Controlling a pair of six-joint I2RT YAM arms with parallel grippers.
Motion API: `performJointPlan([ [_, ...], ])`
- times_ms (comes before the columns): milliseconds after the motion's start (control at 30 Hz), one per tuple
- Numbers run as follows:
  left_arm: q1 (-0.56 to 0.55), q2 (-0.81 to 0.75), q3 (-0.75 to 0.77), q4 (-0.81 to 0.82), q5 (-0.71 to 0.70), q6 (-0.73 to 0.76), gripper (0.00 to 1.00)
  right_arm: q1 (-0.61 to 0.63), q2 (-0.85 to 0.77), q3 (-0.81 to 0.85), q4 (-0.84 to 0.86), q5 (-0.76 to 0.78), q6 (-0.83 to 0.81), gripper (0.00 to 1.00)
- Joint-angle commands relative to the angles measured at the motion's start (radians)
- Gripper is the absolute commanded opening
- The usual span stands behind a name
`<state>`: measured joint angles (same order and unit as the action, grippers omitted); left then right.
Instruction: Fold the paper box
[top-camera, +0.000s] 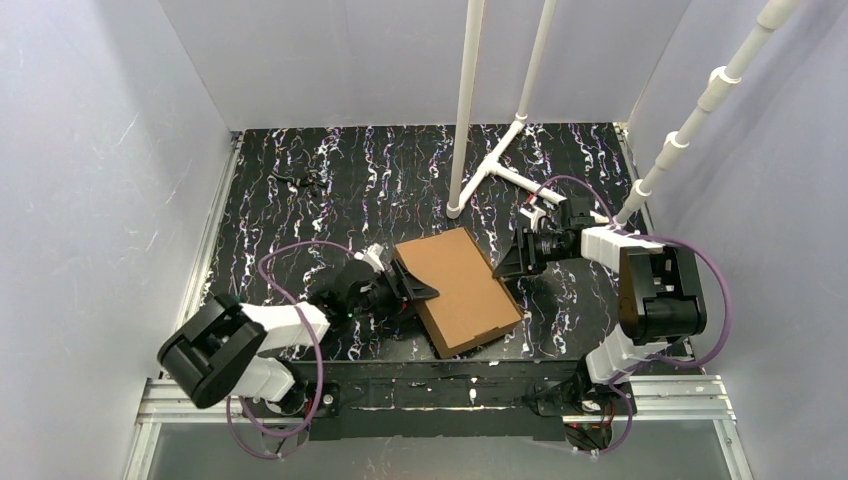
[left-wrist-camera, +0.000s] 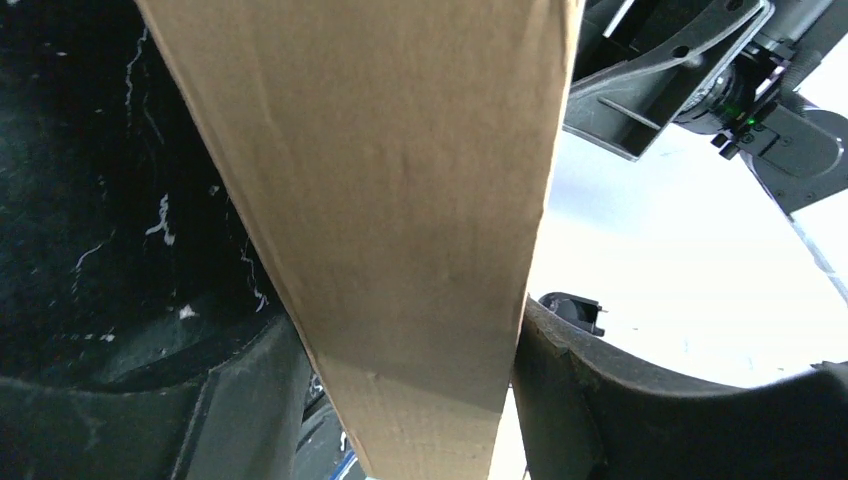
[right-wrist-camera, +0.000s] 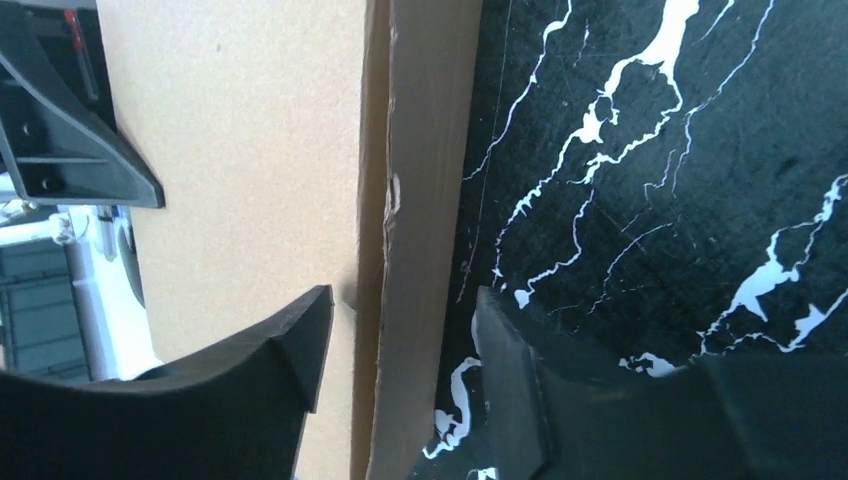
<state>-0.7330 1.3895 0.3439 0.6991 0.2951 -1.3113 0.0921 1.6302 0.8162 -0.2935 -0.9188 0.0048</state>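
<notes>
1. Brown cardboard, plain and unmarked: the paper box (top-camera: 465, 295) is closed into a shallow rectangle. It lies skewed, one corner pointing toward the arm bases.
2. Under the box is the table (top-camera: 330, 210), black with white and purplish marbling. The box sits on the table's near half, about midway across.
3. Beyond the box's far corner stands a white pipe frame (top-camera: 465, 110), its foot on the table. Pale grey walls (top-camera: 100, 150) close in the far side and both flanks around the box.
4. The left gripper (top-camera: 420, 288) is at the box's left edge. One finger lies on the top panel. In the left wrist view the box's side wall fills the gap between the two fingers (left-wrist-camera: 200, 420) from one to the other, so this gripper is clamped across the box's thickness.
5. The right gripper (top-camera: 503, 266) is at the box's right edge. In the right wrist view its jaws stand apart astride that edge. One finger (right-wrist-camera: 270, 370) is over the top panel and the other is at the side wall, over the table. No squeeze shows.
</notes>
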Motion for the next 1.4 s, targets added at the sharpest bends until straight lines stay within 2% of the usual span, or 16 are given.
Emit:
performJointPlan([
  [0,0.038,-0.166,-0.034,-0.081,0.005,0.036,0.25,-0.002,-0.078,0.011,-0.037,-0.016,-0.069,0.71],
  [67,0.062,-0.243,-0.024,-0.237,0.007,0.083,0.25,-0.009,-0.125,0.017,-0.044,-0.03,-0.083,0.81],
  [167,0.1,-0.412,0.029,-0.538,-0.018,0.201,0.24,-0.046,-0.206,0.014,-0.035,-0.032,-0.09,0.92],
  [233,0.127,-0.502,0.099,-0.794,-0.065,0.287,0.23,-0.08,-0.253,0.004,-0.026,-0.029,-0.099,0.95],
  [333,0.182,-0.571,0.238,-1.076,-0.104,0.426,0.2,-0.143,-0.292,-0.017,-0.016,-0.04,-0.13,0.97],
  [467,0.256,-0.479,0.534,-1.44,-0.187,0.665,0.15,-0.207,-0.303,-0.015,-0.058,-0.075,-0.176,0.98],
  [567,0.262,-0.345,0.735,-1.601,-0.277,0.825,0.14,-0.223,-0.312,-0.021,-0.07,-0.075,-0.194,0.98],
  [733,0.262,-0.114,0.994,-1.73,-0.448,1.048,0.11,-0.234,-0.334,-0.031,-0.07,-0.066,-0.202,0.98],
  [867,0.249,0.04,1.132,-1.762,-0.677,1.196,0.1,-0.239,-0.333,-0.032,-0.07,-0.073,-0.203,0.98],
  [1033,0.14,0.173,1.294,-1.768,-0.907,1.29,0.08,-0.243,-0.331,-0.035,-0.072,-0.083,-0.203,0.98],
  [1133,0.072,0.249,1.317,-1.764,-0.95,1.296,0.07,-0.242,-0.331,-0.032,-0.073,-0.082,-0.205,0.98],
  [1367,0.067,0.306,1.187,-1.65,-0.876,1.27,0.08,-0.25,-0.333,-0.038,-0.076,-0.082,-0.209,0.98],
])
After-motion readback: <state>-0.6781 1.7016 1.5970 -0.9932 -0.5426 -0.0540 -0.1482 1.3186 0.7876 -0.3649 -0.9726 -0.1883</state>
